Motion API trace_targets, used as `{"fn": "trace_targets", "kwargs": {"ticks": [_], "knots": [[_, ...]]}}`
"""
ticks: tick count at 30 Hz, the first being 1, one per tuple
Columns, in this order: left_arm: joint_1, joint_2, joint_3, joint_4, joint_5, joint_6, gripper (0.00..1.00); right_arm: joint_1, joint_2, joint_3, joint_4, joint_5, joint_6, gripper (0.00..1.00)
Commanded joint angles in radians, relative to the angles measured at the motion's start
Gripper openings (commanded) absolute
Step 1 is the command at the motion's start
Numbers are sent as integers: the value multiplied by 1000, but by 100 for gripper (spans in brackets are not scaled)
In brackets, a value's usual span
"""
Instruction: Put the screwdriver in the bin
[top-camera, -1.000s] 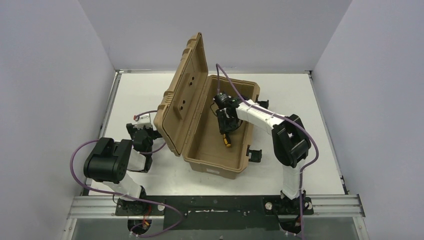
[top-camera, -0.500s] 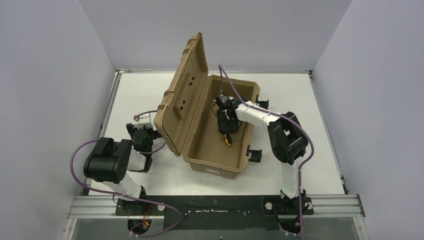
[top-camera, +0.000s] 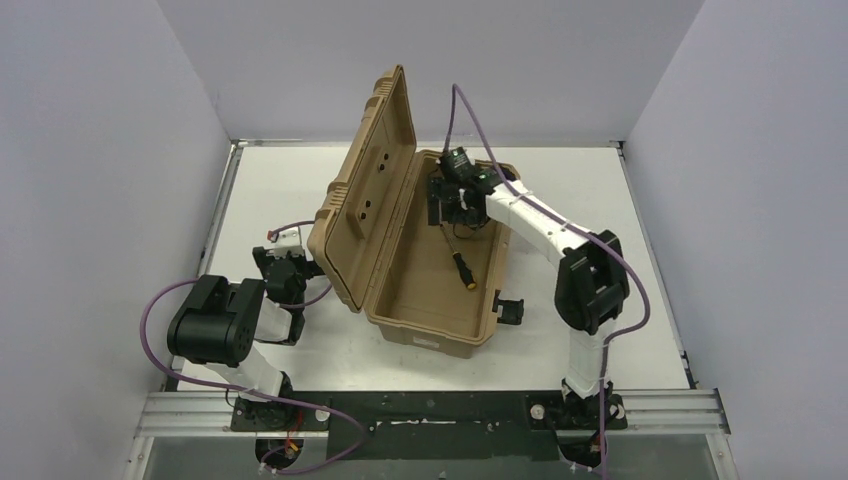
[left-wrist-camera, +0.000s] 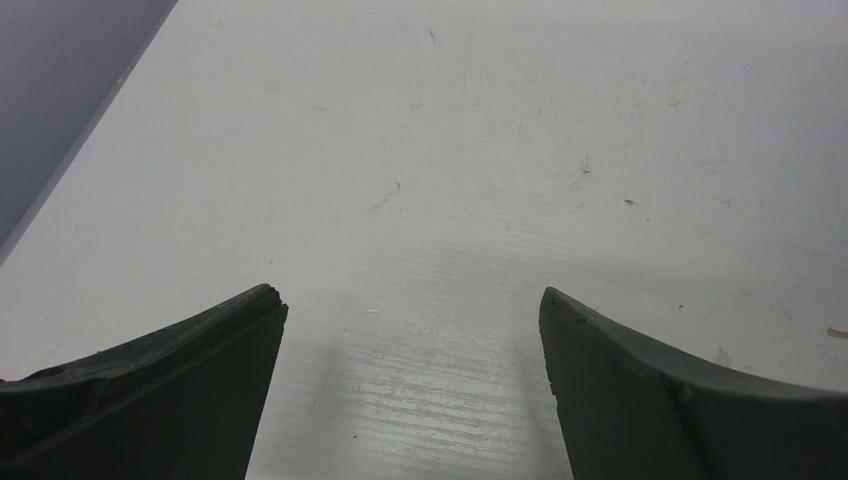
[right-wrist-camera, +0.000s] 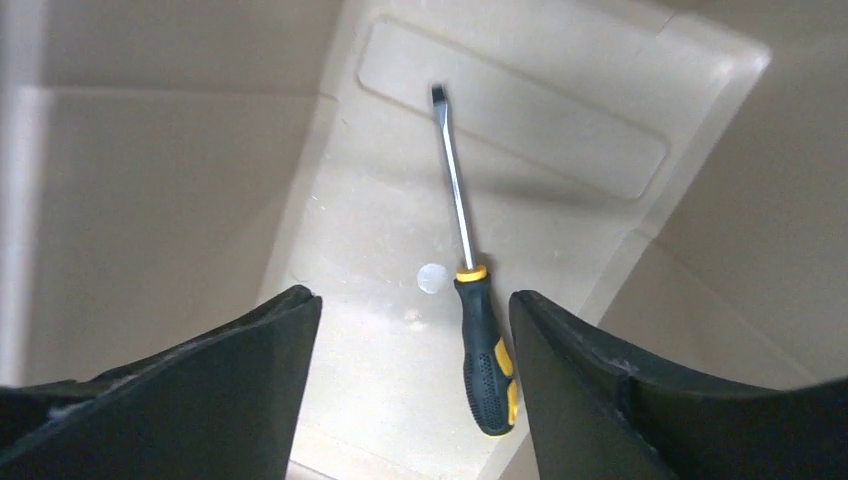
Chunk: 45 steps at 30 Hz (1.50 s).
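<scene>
The screwdriver (top-camera: 463, 268) lies loose on the floor of the bin (top-camera: 430, 335), shaft toward the far end. The wrist view shows its black and yellow handle (right-wrist-camera: 485, 350) lying near the right wall of the bin (right-wrist-camera: 380, 250). My right gripper (top-camera: 455, 212) hangs open above the far end of the bin, clear of the tool. In its own view the right gripper (right-wrist-camera: 412, 296) holds nothing. The tan lid (top-camera: 370, 200) stands upright on the left. My left gripper (top-camera: 285, 265) rests low, left of the bin. In its own view the left gripper (left-wrist-camera: 410, 293) is open over bare table.
A black latch (top-camera: 510, 308) sticks out from the bin's right side near the front. A purple cable (top-camera: 480, 130) arcs over the right arm. The white table (top-camera: 290, 180) is bordered by grey walls on three sides.
My right gripper opened, let go of the screwdriver and rose back toward the bin's far end. The screwdriver now lies on the bin floor. The left arm has not moved.
</scene>
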Motion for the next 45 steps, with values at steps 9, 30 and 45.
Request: {"fn": "trace_targets", "kwargs": {"ticks": [9,30,45], "knots": [[2,-3,25,40,4,2,97,-171,-380,1,162,35,-202,100],[0,-6,24,40,2,2,97,-850,-794,-1025,946,-237,-257,100],[3,-3,29,33,11,0,97,-852,-746,-1309,1254,-257,-312,100]]}}
